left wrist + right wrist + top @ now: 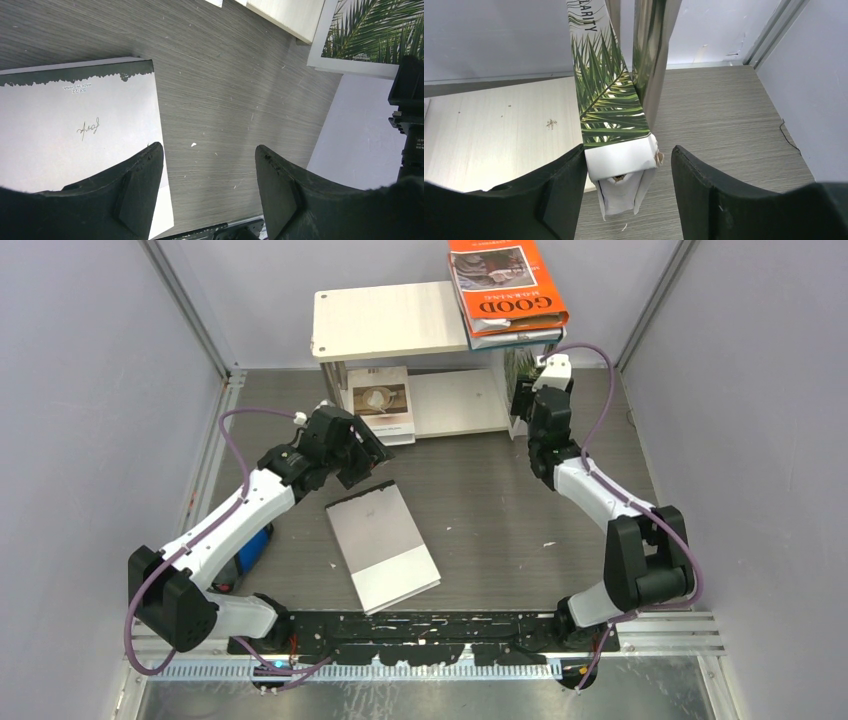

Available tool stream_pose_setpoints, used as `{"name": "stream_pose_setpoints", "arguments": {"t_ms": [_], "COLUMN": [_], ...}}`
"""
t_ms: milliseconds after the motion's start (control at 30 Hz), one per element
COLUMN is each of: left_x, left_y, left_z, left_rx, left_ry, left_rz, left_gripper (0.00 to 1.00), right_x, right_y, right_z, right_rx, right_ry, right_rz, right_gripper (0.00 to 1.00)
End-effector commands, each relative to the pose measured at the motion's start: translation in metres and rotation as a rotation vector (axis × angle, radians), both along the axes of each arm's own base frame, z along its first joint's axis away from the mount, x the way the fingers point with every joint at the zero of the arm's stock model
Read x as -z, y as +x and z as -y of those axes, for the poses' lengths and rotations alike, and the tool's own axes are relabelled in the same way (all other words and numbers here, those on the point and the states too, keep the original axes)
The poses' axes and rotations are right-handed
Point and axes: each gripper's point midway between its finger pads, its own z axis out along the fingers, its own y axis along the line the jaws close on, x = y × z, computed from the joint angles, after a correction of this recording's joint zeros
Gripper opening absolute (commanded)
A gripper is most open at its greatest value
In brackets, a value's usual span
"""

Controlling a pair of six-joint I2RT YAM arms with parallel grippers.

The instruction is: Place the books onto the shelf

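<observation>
Book with palm leaf, upright beside the shelf: thick, light, glossy. Right gripper straddles it, released; I'd pinch the near edge.

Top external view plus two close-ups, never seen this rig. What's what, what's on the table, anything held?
The top view looks down from above and behind two robot arms; the other two are wrist cameras, so the black prongs are each gripper's own fingers. The left gripper is open over the edge of the grey-white book lying flat on the table, holding nothing. The right gripper is open around the palm-leaf book, which stands upright beside a silver leg of the shelf, not clamped. The shelf carries the orange GOOD book on top and a cup-photo book on its lower board. A blue object lies by the left arm.
</observation>
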Motion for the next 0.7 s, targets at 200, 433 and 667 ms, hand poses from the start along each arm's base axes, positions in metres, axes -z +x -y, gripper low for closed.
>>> {"name": "stream_pose_setpoints", "arguments": {"t_ms": [200, 433, 667], "left_x": [-0.017, -0.015, -0.018], "left_y": [0.004, 0.001, -0.001], "left_z": [-0.002, -0.005, -0.008], "left_rx": [-0.002, -0.008, -0.015], "left_ry": [-0.023, -0.021, -0.025], "left_rz": [0.060, 0.057, 0.062], "left_gripper": [0.68, 0.68, 0.69], "right_x": [-0.044, -0.050, -0.054], "right_y": [-0.020, -0.031, -0.035], "right_z": [0.007, 0.004, 0.001], "right_rx": [0.014, -0.004, -0.020], "right_ry": [0.060, 0.076, 0.082], "right_rz": [0.106, 0.106, 0.108], "right_gripper": [0.66, 0.67, 0.67]}}
